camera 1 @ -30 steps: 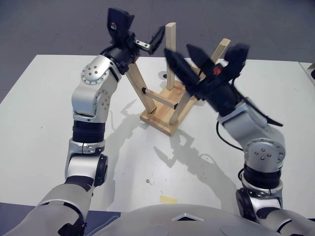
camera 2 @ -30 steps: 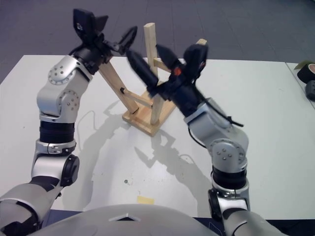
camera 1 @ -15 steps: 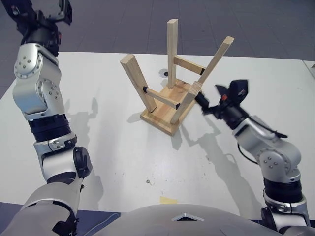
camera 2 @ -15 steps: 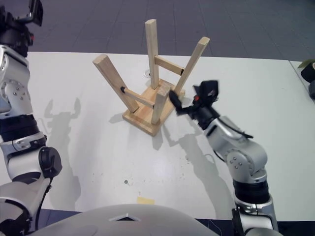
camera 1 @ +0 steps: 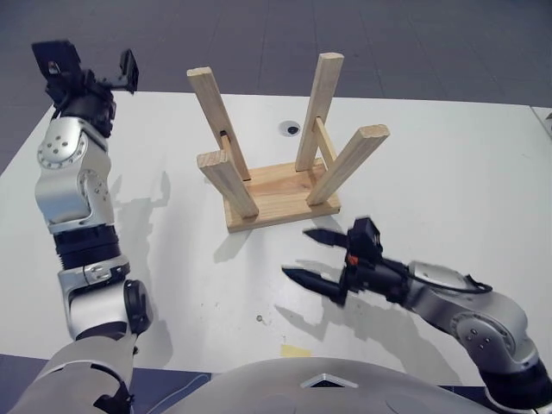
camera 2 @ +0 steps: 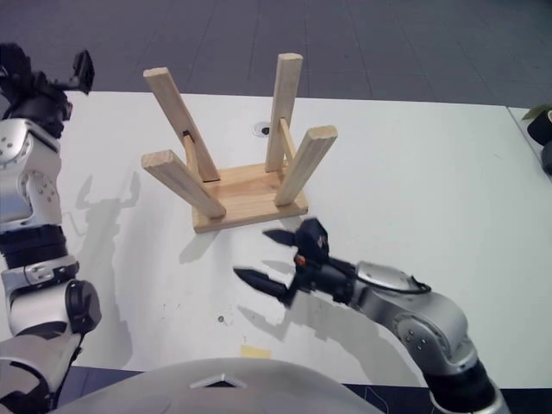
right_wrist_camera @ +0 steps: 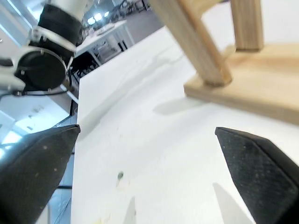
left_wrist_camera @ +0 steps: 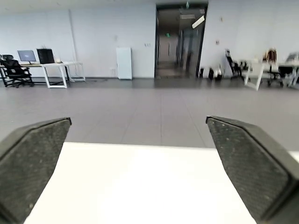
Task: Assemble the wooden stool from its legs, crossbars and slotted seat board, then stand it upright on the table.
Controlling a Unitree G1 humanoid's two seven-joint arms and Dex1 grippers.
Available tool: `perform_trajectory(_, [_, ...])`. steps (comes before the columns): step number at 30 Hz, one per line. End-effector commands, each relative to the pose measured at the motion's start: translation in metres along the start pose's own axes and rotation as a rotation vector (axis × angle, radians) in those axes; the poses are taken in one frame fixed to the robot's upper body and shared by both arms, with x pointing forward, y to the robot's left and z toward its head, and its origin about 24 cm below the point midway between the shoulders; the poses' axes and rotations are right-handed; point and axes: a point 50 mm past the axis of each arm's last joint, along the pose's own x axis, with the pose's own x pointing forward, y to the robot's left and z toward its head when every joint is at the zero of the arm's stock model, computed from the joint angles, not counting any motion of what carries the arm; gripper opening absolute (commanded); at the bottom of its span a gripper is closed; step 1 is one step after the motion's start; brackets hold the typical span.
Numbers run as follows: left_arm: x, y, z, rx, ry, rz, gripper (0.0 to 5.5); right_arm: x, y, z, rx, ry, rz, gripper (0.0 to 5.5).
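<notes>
Within the last half-second the stool has swung round on the table yet rests legs-up on its seat board, the right gripper drawn back just before it, fingers spread and empty, the left gripper released well to its left, so uprighting remains.

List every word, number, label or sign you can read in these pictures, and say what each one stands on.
Nothing here can be read as text.
Green sign above the doorway: too blurred to read.
Stool: bare wood, no print seen.
Yellow slip on the table: no print seen.
</notes>
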Motion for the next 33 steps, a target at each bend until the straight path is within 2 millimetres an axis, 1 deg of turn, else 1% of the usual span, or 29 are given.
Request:
perform_trajectory(1, [-0.034, 0.006, -0.035, 0.154, 0.182, -0.339, 5.38, -0.029, -0.057, 0.007, -0.083, -0.053, -0.320, 5.40])
perform_trajectory(2, [-0.051, 0.005, -0.045, 0.255, 0.271, -0.512, 5.38, -0.039, -0.070, 0.014, -0.100, -0.085, -0.381, 5.40])
perform_trajectory(3, [-0.063, 0.004, -0.051, 0.312, 0.341, -0.636, 5.38, -0.046, -0.077, 0.019, -0.108, -0.107, -0.409, 5.40])
perform_trajectory(4, [-0.069, 0.001, -0.050, 0.322, 0.383, -0.730, 5.38, -0.052, -0.079, 0.023, -0.116, -0.116, -0.409, 5.40])
perform_trajectory(6, [-0.069, -0.009, -0.043, 0.278, 0.393, -0.842, 5.38, -0.057, -0.082, 0.027, -0.143, -0.102, -0.386, 5.40])
perform_trajectory(8, [-0.071, -0.028, -0.040, 0.242, 0.403, -0.979, 5.38, -0.052, -0.090, 0.028, -0.191, -0.055, -0.359, 5.40])
perform_trajectory(10, [-0.075, -0.045, -0.041, 0.213, 0.410, -1.099, 5.38, -0.043, -0.103, 0.030, -0.250, -0.018, -0.348, 5.40])
perform_trajectory(13, [-0.069, -0.073, -0.039, 0.184, 0.359, -1.191, 5.38, -0.017, -0.121, 0.046, -0.355, -0.027, -0.314, 5.40])
perform_trajectory(15, [-0.064, -0.085, -0.037, 0.175, 0.328, -1.217, 5.38, 0.000, -0.128, 0.057, -0.411, -0.043, -0.291, 5.40])
perform_trajectory(17, [-0.056, -0.092, -0.038, 0.189, 0.304, -1.206, 5.38, 0.015, -0.130, 0.064, -0.470, -0.034, -0.259, 5.40])
perform_trajectory(19, [-0.048, -0.096, -0.042, 0.217, 0.283, -1.168, 5.38, 0.031, -0.128, 0.071, -0.501, -0.058, -0.203, 5.40])
perform_trajectory(21, [-0.044, -0.098, -0.045, 0.217, 0.279, -1.152, 5.38, 0.040, -0.123, 0.071, -0.498, -0.047, -0.127, 5.40])
perform_trajectory(22, [-0.042, -0.097, -0.047, 0.206, 0.281, -1.142, 5.38, 0.040, -0.118, 0.066, -0.481, -0.012, -0.067, 5.40])
perform_trajectory(24, [-0.036, -0.095, -0.051, 0.197, 0.287, -1.104, 5.38, 0.032, -0.106, 0.051, -0.438, 0.078, 0.046, 5.40])
perform_trajectory(26, [-0.033, -0.094, -0.055, 0.199, 0.287, -1.081, 5.38, 0.025, -0.097, 0.039, -0.415, 0.150, 0.112, 5.40])
perform_trajectory(30, [-0.035, -0.101, -0.059, 0.213, 0.283, -1.094, 5.38, 0.019, -0.084, 0.031, -0.399, 0.174, 0.143, 5.40])
perform_trajectory(33, [-0.037, -0.108, -0.057, 0.190, 0.265, -1.114, 5.38, 0.015, -0.084, 0.033, -0.414, 0.154, 0.094, 5.40])
